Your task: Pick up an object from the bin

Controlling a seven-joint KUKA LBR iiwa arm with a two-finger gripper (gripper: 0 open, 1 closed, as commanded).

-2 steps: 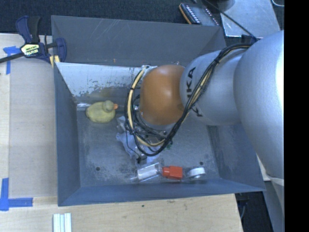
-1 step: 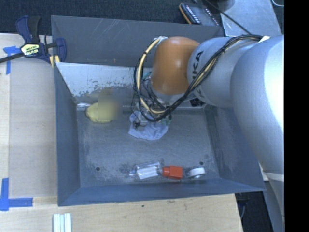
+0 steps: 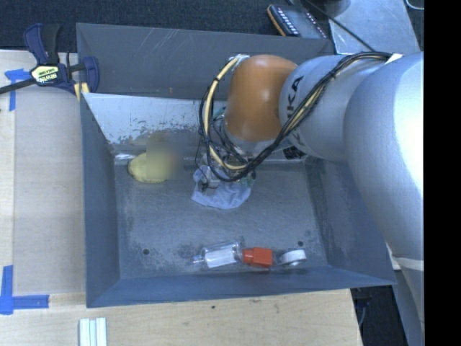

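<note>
My gripper [image 3: 208, 179] hangs low in the middle of the bin, directly over the left end of a crumpled pale blue cloth [image 3: 225, 197]. Its tip touches or nearly touches the cloth's upper edge. A soft yellow lump [image 3: 153, 166] lies to the left of the gripper, against the bin's back wall and apart from it.
Along the bin's front wall lie a clear small bottle [image 3: 218, 256] with an orange cap [image 3: 258, 256] and, beside it, a small silver-white round piece [image 3: 292, 257]. The arm with its orange cover and cables reaches in from the right over the bin's back right part.
</note>
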